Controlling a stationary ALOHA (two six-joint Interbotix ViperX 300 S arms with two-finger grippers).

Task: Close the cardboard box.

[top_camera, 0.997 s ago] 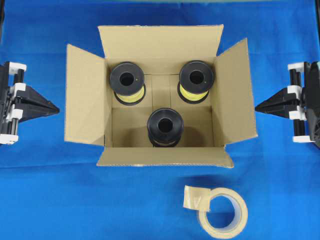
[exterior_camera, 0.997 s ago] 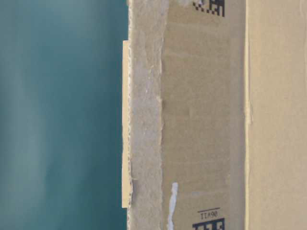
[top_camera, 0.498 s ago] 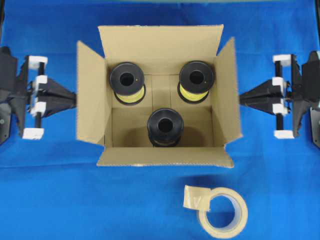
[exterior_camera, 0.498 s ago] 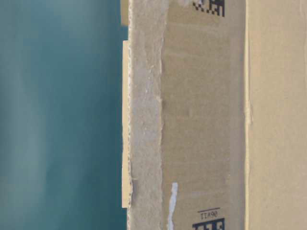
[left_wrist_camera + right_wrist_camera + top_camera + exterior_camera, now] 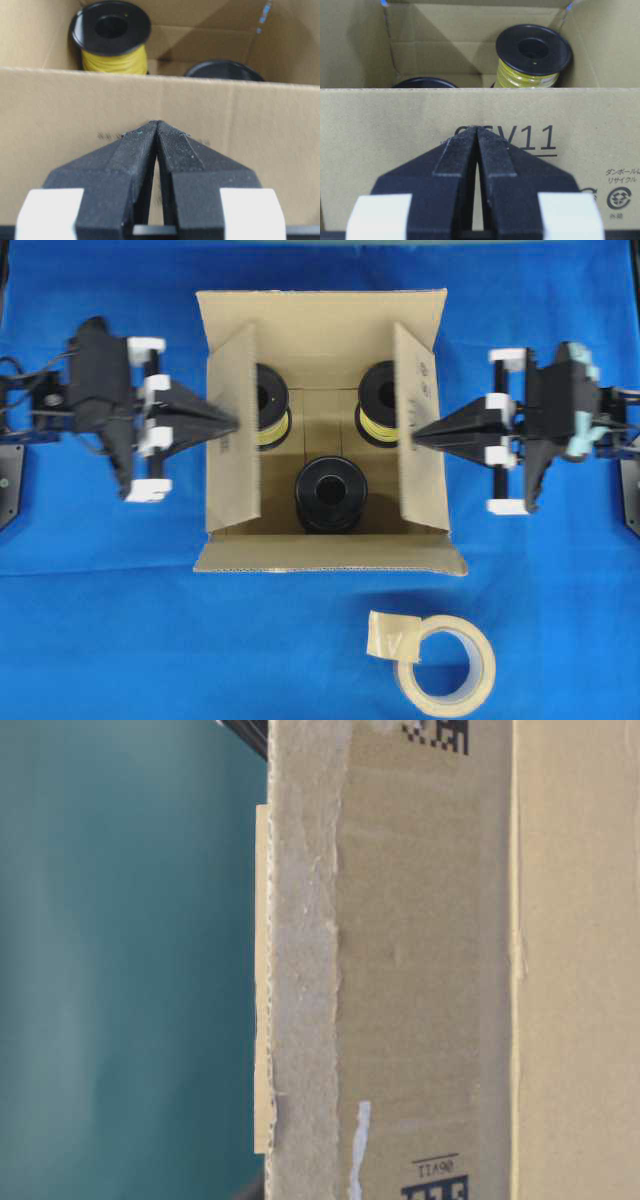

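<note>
Since a second ago: both side flaps swung inward from splayed-out to nearly upright, both grippers advanced from the picture edges to the flaps.

Nearest in the overhead view: beige tape roll [image 5: 446, 658] flat on the blue cloth [image 5: 100, 640], loose end curled at its left, well apart from the box.

Next, the cardboard box [image 5: 330, 556] at the middle of the cloth, brown corrugated, top open. Near flap folded outward and lying low toward the tape roll; far flap [image 5: 320, 322] leaning back. Left flap [image 5: 233, 430] and right flap [image 5: 420, 420] raised and tilted over the opening, the right one bearing black print, read from the right wrist view as "11" with a recycling mark and small Japanese text. From the table-level view, only a close stretch of box wall [image 5: 420, 960]: torn paper where tape was stripped, a white tape scrap, black code prints at top and bottom edges.

Left gripper [image 5: 232, 421] pressed tip-first against the outer face of the left flap, jaws clenched together on nothing. Right gripper [image 5: 418, 435] likewise touching the right flap's outer face, jaws pinched closed, empty.

Inside, three black-flanged spools: one near and central [image 5: 330, 490], two farther back with yellow winding, left [image 5: 272, 410] and right [image 5: 382, 400], partly hidden by the flaps.
</note>
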